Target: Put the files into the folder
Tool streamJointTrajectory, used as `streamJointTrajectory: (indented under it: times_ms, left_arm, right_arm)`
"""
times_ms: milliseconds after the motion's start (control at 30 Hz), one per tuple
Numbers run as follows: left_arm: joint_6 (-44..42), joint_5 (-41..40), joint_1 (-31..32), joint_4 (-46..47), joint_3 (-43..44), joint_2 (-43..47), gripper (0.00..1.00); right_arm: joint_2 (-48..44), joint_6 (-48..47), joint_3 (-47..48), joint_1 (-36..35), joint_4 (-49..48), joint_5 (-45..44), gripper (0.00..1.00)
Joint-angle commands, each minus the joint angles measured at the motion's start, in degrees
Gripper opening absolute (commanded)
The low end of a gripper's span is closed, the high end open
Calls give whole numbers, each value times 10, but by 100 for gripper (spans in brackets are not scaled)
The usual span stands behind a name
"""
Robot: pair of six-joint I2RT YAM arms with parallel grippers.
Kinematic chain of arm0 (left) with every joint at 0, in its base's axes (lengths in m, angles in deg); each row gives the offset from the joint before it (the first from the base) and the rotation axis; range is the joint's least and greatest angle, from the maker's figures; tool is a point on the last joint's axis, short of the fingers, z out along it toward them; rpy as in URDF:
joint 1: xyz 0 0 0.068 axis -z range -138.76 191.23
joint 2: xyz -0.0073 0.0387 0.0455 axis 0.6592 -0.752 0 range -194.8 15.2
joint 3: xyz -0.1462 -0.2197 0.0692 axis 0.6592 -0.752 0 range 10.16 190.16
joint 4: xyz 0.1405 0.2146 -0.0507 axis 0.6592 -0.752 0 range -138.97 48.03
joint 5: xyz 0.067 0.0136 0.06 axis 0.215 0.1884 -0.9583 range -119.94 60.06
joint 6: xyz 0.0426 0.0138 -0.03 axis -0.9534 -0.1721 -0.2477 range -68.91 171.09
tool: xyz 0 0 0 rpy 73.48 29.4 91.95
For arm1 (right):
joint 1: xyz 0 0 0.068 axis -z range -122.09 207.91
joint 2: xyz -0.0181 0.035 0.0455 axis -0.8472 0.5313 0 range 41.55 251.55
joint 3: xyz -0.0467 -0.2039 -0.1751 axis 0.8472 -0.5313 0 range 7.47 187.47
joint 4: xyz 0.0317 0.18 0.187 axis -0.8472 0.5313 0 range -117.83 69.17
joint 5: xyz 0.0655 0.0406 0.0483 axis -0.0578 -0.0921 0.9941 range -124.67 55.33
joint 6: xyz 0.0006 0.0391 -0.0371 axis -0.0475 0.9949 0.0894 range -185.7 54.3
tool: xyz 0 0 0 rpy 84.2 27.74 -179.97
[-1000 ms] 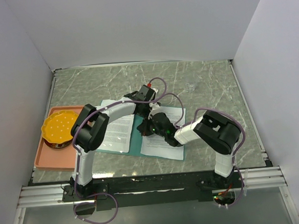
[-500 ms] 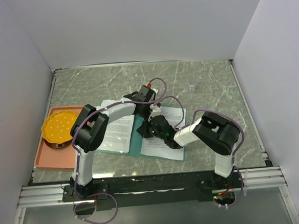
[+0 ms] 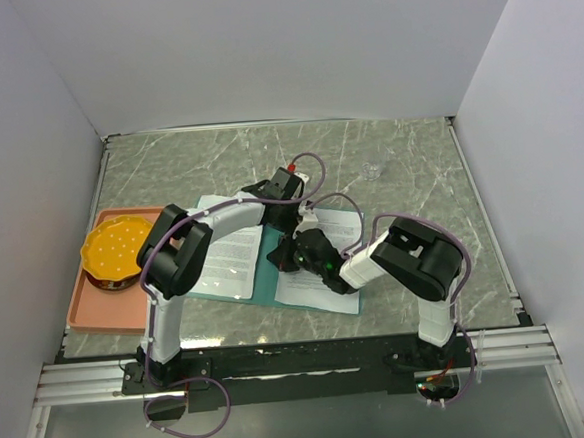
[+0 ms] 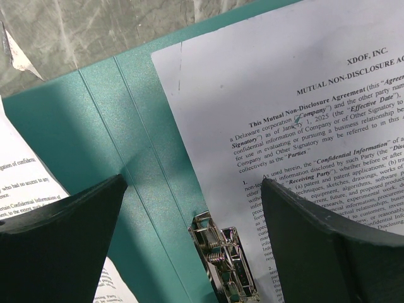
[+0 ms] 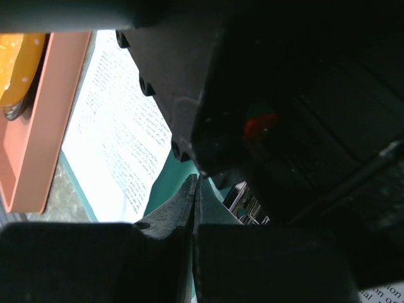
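Note:
The teal folder (image 3: 267, 275) lies open on the table. One printed sheet (image 3: 229, 251) rests on its left half and another sheet (image 3: 314, 288) on its right half. In the left wrist view the folder's spine (image 4: 126, 132) runs between the right sheet (image 4: 284, 120) and a corner of the left sheet (image 4: 25, 183), with the metal clip (image 4: 224, 262) below. My left gripper (image 4: 194, 183) hovers open and empty above the clip. My right gripper (image 5: 194, 189) is shut, its tips low over the teal spine next to the clip (image 5: 243, 199), under the left wrist.
A salmon-orange tray (image 3: 103, 304) holding a yellow dotted dish (image 3: 114, 247) sits at the left table edge, close to the folder. A small clear object (image 3: 371, 169) lies at the back right. White walls enclose the table.
My right gripper has crept slightly toward the front and its forearm has shifted with it. The left arm and the sheets have stayed put.

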Motion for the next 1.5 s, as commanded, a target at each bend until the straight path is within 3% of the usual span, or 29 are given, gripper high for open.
streamJointTrajectory:
  times_ms: [0, 833, 1267, 1467]
  left_arm:
    - [-12, 9, 7, -47, -28, 1, 96]
    - [-22, 5, 4, -51, -41, 17, 96]
    - [-23, 7, -3, -49, -47, 17, 96]
    - [-25, 8, -7, -45, -55, 20, 96]
  right_arm:
    - [40, 8, -39, 16, 107, -13, 0]
    - [79, 76, -59, 50, 115, -4, 0]
    - [51, 88, -36, 48, 247, -111, 0]
    - [55, 62, -24, 38, 248, -130, 0]
